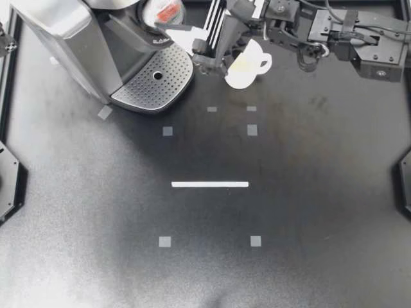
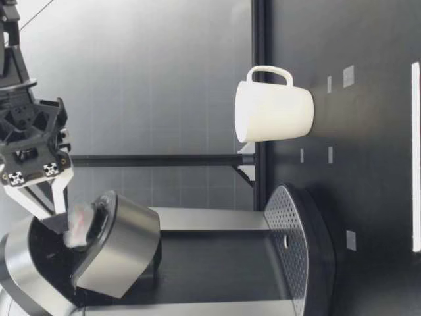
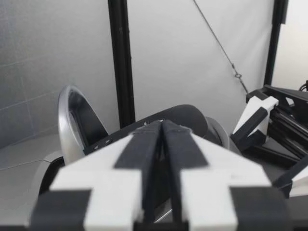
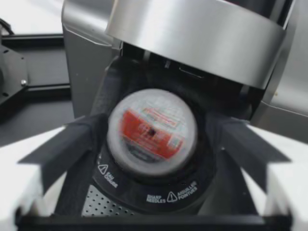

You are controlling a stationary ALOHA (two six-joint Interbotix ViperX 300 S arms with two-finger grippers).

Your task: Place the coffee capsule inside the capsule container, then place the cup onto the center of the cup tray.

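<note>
**A:** Why is the right end effector [image 1: 172, 19] up over the coffee machine [image 1: 70, 38]?

**B:** It is there for the coffee capsule [image 1: 164, 10]. The right wrist view shows the capsule sitting label-up in the capsule container [image 4: 144, 192], under the raised lid [image 4: 197, 29]. The fingers are spread wide on either side and I see no squeeze, so I judge the first step nearly finished.

**A:** And the cup?

**B:** The white cup [image 1: 247, 64] stands upright on the surface [image 1: 289, 192], under the right arm and just beside the perforated cup tray [image 1: 154, 80]. Its handle points away from the machine. It is not yet on the tray.

**A:** The left end effector [image 3: 161, 126]?

**B:** Its fingers are pressed together and hold nothing, with the machine's lid ahead of it. I take it to be parked clear.

**A:** The room?

**B:** The surface is dark and matte, marked with small grey tape squares [image 1: 252, 130] and a white strip [image 1: 209, 184]. Behind it is a pale backdrop [image 3: 192, 72] on black posts [image 3: 120, 57].
</note>
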